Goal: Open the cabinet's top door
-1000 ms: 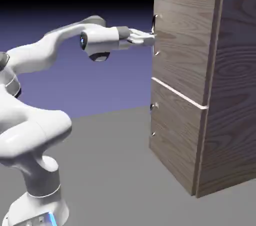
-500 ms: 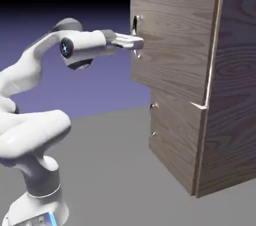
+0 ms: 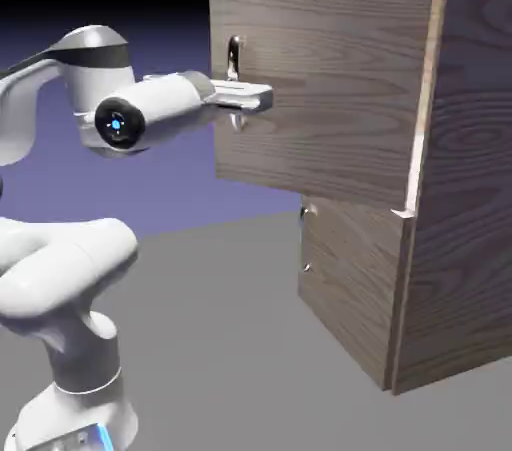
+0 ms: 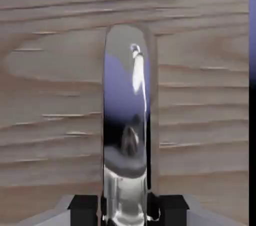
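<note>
The cabinet (image 3: 460,189) is a tall brown wood-grain box at the exterior view's right. Its top door (image 3: 320,79) is swung wide open toward the left, hinged on its right edge. A small silver handle (image 3: 234,59) stands upright near the door's free left edge. My gripper (image 3: 243,96) is shut on that handle, with the white arm reaching in from the left. In the hand view the shiny handle (image 4: 125,135) runs up the middle against the door's wood (image 4: 50,94), and my gripper (image 4: 125,210) clamps it between two dark fingertips (image 4: 82,205) at the bottom.
Below the top door the shorter lower door (image 3: 350,279) stays closed, with its own small handle (image 3: 306,239) at its left edge. The grey table (image 3: 230,339) spreads in front of the cabinet. The robot's base (image 3: 70,399) stands at the lower left.
The top door has swung further open, its free edge moving left. My gripper moved left with it, still shut on the handle, and the arm folded back.
</note>
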`<state>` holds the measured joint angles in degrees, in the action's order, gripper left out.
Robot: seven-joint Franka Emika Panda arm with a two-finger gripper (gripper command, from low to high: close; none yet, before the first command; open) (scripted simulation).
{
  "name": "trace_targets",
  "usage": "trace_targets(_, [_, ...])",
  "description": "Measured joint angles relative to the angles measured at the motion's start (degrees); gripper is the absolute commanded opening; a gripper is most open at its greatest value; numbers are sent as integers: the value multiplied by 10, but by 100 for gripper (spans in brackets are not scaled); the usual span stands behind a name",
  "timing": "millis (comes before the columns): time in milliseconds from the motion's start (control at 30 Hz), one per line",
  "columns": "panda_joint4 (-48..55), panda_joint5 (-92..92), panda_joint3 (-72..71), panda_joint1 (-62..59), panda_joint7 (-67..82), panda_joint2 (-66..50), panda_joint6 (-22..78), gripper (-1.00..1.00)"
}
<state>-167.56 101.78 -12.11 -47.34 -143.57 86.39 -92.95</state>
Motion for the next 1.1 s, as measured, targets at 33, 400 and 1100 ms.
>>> trace_targets(33, [2, -19, 21, -1, 11, -14, 17, -100])
trace_targets(400, [89, -230, 228, 25, 140, -226, 204, -100])
trace_targets(1100, [435, -453, 476, 204, 348, -652, 538, 100])
